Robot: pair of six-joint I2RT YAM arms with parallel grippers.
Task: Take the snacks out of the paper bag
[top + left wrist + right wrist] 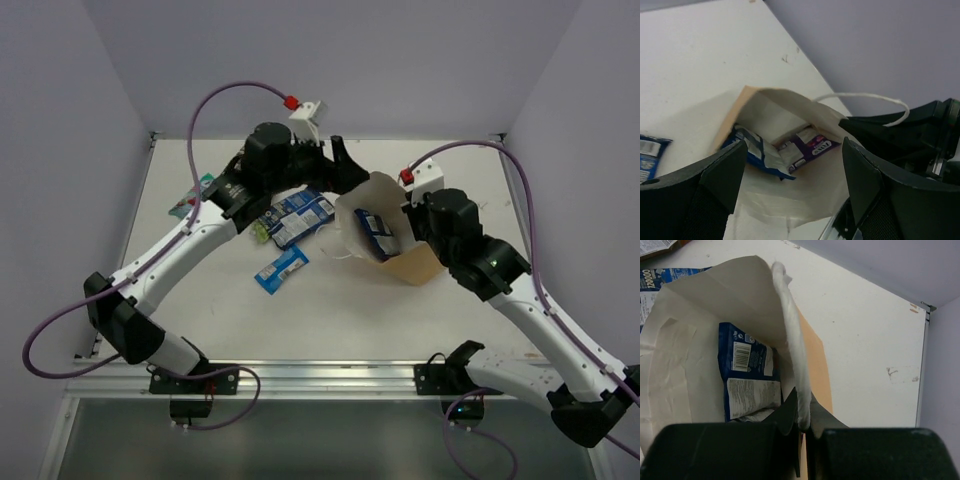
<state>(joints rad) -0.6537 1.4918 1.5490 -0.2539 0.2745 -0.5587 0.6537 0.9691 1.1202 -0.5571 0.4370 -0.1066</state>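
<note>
The tan paper bag (400, 255) stands upright at mid-table with its mouth facing up. My right gripper (804, 415) is shut on the bag's rim and its white cord handle (790, 325), holding the mouth open. A blue packet (747, 372) lies inside the bag, and it also shows in the left wrist view (757, 152) beside a purple packet (810, 146). My left gripper (792, 170) is open and empty, hovering just by the bag's mouth (790, 200). On the table lie two blue packets (298, 215), a small blue bar wrapper (281, 268) and a teal-and-red pouch (190, 197).
The packets on the table lie left of the bag, under and beside my left arm (200, 235). A sliver of a brown packet (655, 246) shows past the bag. The table's back edge (420, 140) and the side walls are close.
</note>
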